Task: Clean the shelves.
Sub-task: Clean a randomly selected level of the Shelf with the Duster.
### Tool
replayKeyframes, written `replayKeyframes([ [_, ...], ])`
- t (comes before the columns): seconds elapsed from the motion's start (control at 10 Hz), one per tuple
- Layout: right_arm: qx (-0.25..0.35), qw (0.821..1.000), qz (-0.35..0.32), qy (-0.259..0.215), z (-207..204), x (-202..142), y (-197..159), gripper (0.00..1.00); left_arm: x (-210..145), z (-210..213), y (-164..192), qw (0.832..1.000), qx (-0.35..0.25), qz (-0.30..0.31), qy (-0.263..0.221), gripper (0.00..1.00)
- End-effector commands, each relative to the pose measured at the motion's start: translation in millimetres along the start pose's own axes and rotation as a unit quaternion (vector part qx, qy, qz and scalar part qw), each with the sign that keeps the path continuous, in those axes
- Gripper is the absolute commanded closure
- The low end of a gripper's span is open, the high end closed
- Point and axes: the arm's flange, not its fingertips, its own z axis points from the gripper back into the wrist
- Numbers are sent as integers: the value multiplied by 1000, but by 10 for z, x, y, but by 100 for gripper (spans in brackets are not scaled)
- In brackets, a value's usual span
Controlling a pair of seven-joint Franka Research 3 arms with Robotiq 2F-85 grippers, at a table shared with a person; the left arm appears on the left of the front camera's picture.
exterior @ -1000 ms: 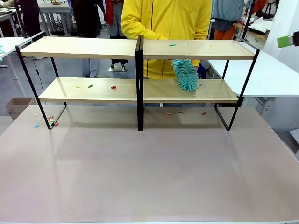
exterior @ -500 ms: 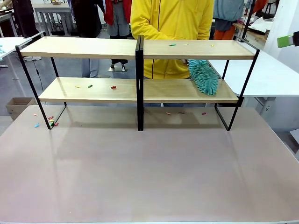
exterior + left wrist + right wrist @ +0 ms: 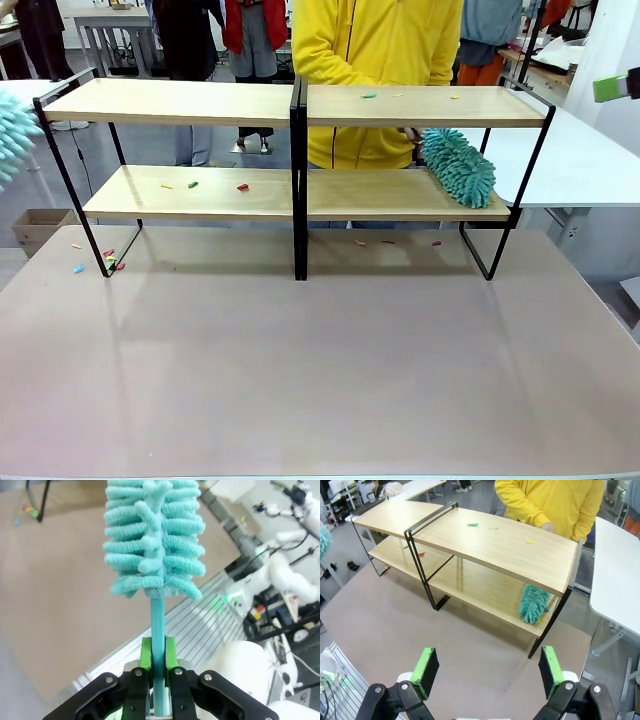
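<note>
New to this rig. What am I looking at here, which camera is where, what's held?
Two robot arms share a table with a person in yellow. The front picture looks across the table from between the arms. The other two come from wrist cameras, looking along each gripper's fingers. On the table stand the shelves, with small coloured scraps on the boards and on the table beneath. The left gripper is shut on the handle of a teal duster. The right gripper is open and holds nothing. The person holds a second duster at the lower right board.
</note>
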Motion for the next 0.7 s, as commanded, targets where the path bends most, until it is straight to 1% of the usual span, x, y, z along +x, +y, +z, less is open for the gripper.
replayKeyframes([
  [0.0, 2, 1000, -1, -1, 3, 1, -9, 0, -57, -664, -166, 994, 31, -28, 101, 88],
  [0.1, 2, 1000, -1, -1, 3, 1, -9, 0, -58, -984, -169, 986, 28, -21, 160, 88],
  [0.2, 2, 1000, -1, -1, 3, 1, -9, 0, -88, -1402, -130, 978, 55, 2, 201, 88],
  [0.3, 2, 1000, -1, -1, 3, 1, -9, 0, -100, -1767, -83, 972, 65, 27, 224, 88],
  [0.4, 2, 1000, -1, -1, 3, 1, -9, 0, -138, -2104, -28, 967, 91, 47, 233, 88],
  [0.5, 2, 1000, -1, -1, 3, 1, -9, 0, -131, -2339, -43, 964, 91, 64, 243, 88],
  [0.6, 2, 1000, -1, -1, 3, 1, -9, 0, 60, -2141, -62, 969, -3, 55, 242, 88],
])
